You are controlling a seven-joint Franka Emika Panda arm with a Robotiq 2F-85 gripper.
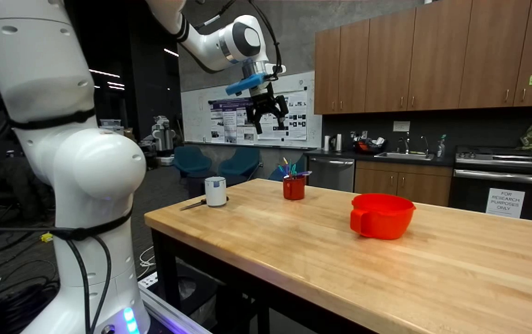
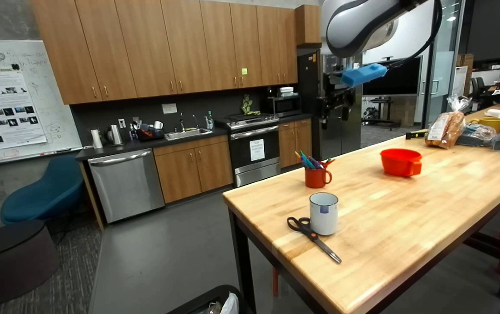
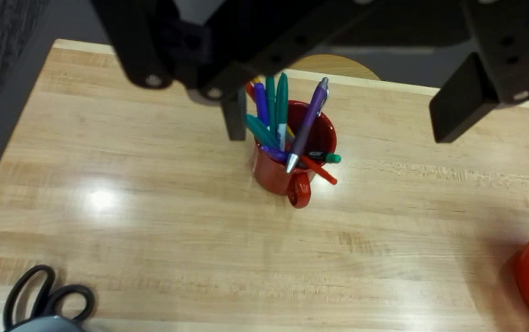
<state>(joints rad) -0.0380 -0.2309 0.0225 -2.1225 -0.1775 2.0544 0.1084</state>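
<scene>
Above the table (image 1: pixel 270 236), we see the gripper (image 1: pixel 269 128) spread wide and grasping nothing, well apart from everything below. Lower down, near the table's edge, stands the mug (image 3: pixel 271 175), which we take to serve as a holder, keeping the pens (image 3: pixel 282 110) together. Beside the white cup (image 2: pixel 322 223), the scissors (image 2: pixel 313 237) lie flat, presumably to rest steady. We note the mug's glossy red sides and looped handle; teal, purple and red pens fan out from its rim.
</scene>
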